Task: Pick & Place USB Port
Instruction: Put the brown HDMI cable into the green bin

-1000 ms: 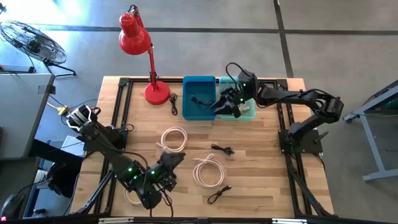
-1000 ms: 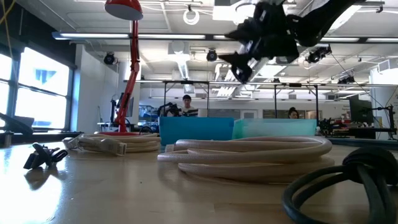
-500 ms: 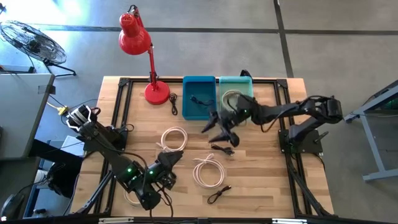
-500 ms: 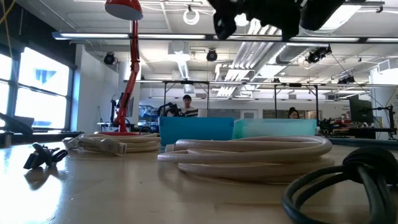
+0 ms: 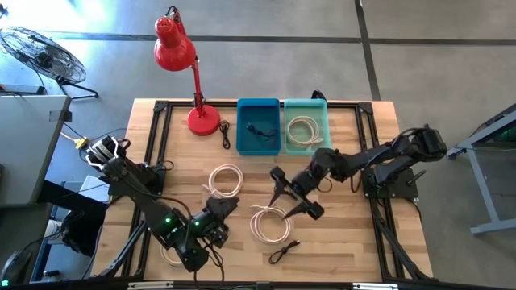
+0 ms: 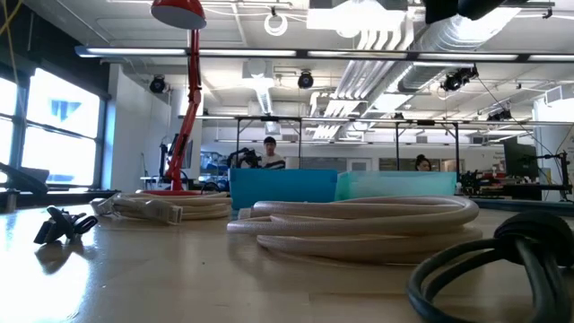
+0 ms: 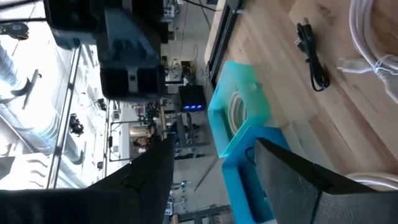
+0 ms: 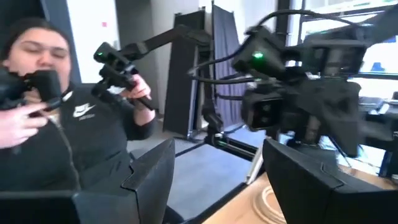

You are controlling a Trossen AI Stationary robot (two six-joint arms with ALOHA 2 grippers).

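High view: the right gripper (image 5: 293, 196) hangs over the middle of the bench (image 5: 347, 242), its fingers spread wide and holding nothing, high above a small black USB cable (image 5: 288, 193) (mostly hidden under it) and beside a white coiled cable (image 5: 270, 223). The left gripper (image 5: 223, 206) waits near the bench's front edge, fingers apart and empty. Against the far edge sit a blue bin (image 5: 258, 126) with a dark cable inside and a teal bin (image 5: 306, 129) holding a white coil (image 5: 304, 130). A red lamp (image 5: 181, 60) stands at the far left corner.
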